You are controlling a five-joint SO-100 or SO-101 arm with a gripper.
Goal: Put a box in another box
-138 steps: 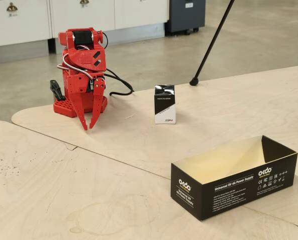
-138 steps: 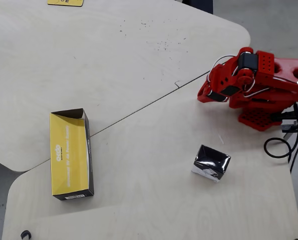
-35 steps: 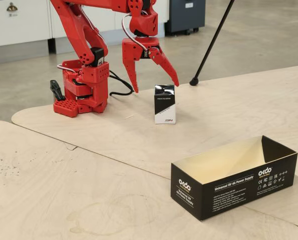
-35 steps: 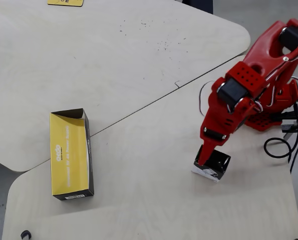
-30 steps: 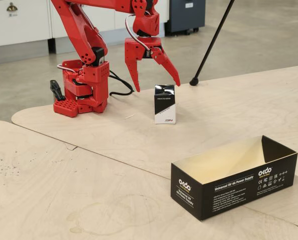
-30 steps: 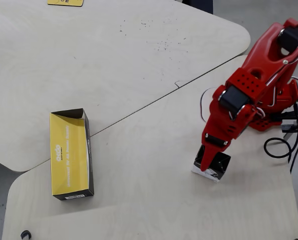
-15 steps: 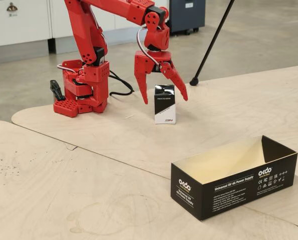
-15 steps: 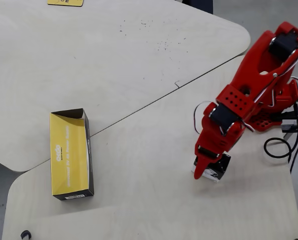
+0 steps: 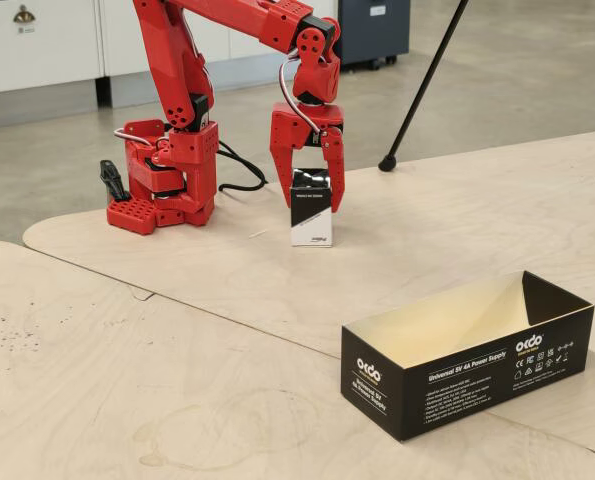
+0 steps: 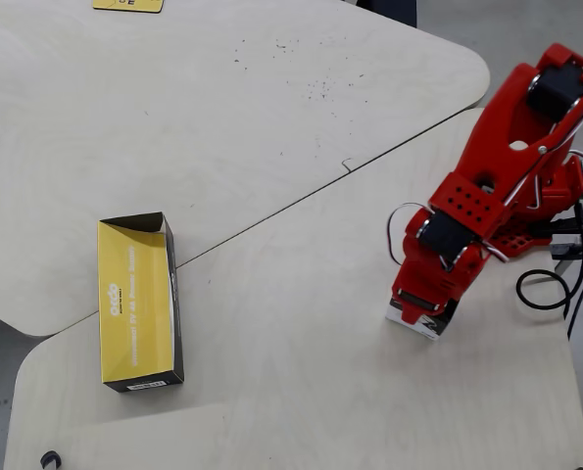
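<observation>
The small box (image 9: pixel 311 222), black on top and white below, stands upright on the far table panel. My red gripper (image 9: pixel 312 205) reaches down over it, shut on its black upper part with one finger on each side. In the overhead view the gripper (image 10: pixel 423 311) covers most of the box (image 10: pixel 409 320), leaving only a white edge in sight. Its base looks to be at the table surface. The long black lidless box (image 9: pixel 457 380) with a pale inside lies near the front right, well away from the gripper. In the overhead view this long box (image 10: pixel 134 294) lies at the left.
The arm's red base (image 9: pixel 162 185) sits at the back left with black cables (image 9: pixel 239 170) beside it. A black tripod leg (image 9: pixel 422 85) slants down to the table's back edge. A seam (image 10: pixel 271 211) runs between the two table panels. Table edges lie close to the long box.
The gripper has come down over the small box and shut its fingers on it. The small box has shifted a little to the left in the fixed view.
</observation>
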